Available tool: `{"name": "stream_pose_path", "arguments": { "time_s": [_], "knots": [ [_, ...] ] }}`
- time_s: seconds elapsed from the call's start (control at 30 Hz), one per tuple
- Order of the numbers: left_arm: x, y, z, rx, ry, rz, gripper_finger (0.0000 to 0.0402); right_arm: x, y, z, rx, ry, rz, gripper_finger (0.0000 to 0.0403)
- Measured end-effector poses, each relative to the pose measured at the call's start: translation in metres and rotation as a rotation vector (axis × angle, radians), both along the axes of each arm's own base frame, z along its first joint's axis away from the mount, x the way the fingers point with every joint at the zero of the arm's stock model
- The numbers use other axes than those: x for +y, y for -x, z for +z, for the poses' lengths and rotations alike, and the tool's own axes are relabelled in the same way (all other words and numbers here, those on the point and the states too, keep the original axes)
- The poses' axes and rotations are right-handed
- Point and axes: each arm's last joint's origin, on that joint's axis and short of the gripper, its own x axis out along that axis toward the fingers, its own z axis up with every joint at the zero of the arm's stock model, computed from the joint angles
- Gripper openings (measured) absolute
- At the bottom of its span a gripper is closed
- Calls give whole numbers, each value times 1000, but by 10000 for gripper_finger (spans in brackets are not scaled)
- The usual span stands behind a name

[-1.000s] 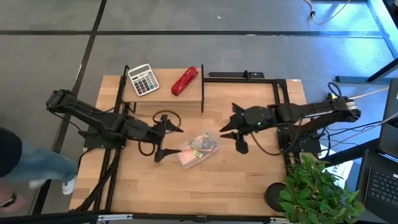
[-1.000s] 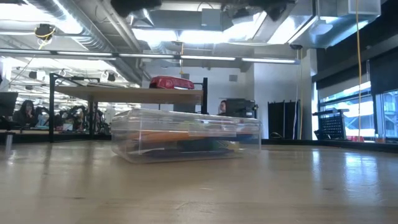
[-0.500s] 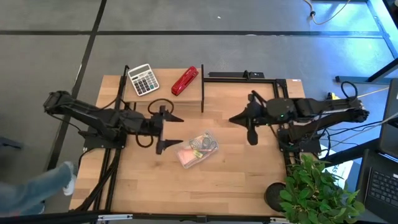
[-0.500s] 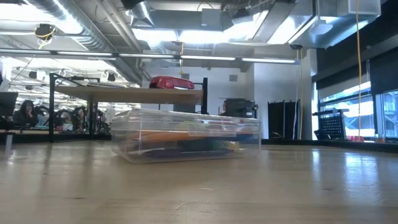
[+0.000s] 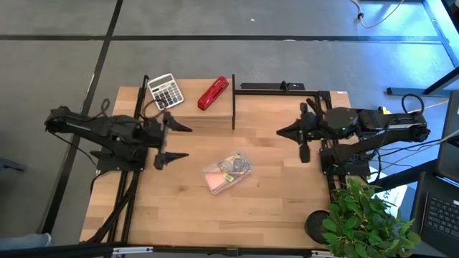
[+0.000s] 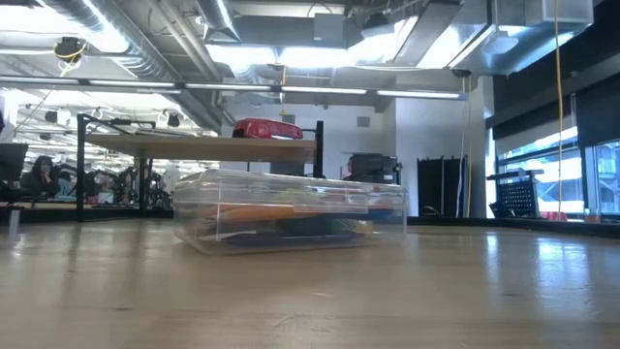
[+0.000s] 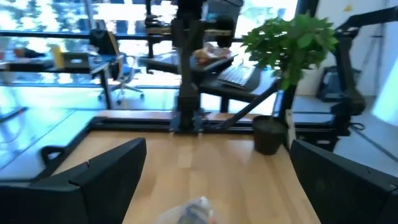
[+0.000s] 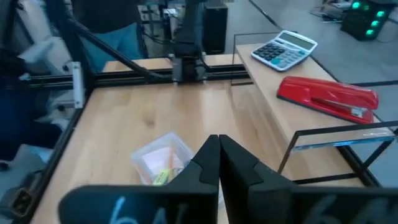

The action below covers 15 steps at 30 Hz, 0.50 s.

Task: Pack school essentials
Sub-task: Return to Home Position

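Left claw (image 5: 179,141) gapes empty, right claw (image 5: 283,132) pinched shut, above the wooden table (image 5: 272,208).

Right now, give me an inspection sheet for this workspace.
Surface: wooden table, only the box and a potted plant on its open part.
Job's things: transparent supply box mid-table, lid shut, pink pad and orange pencils inside.
Clutter: calculator and red stapler on the raised shelf at the far edge.
End effectors: left end effector open and empty, over the table's left part; right end effector shut and empty, over its right part.
Cables: cable loops by the right arm's base; none seen across the table top.
Surroundings: potted plant on the table's near right corner; a person seated far behind.
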Motion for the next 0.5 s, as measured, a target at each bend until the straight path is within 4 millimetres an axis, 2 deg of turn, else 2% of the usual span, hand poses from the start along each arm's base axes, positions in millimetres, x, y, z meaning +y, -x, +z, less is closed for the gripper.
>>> {"name": "stream_pose_path", "arguments": {
  "time_s": [0.23,0.4,0.5],
  "knots": [
    [14,42,-3,66,27,107,393,-5,41,6,-51,-30,44,6],
    [20,69,-3,24,59,97,393,-8,63,-14,-131,-79,66,6],
    [24,83,-13,-12,70,96,393,-10,75,-28,-196,-108,64,7]
  ]
}}
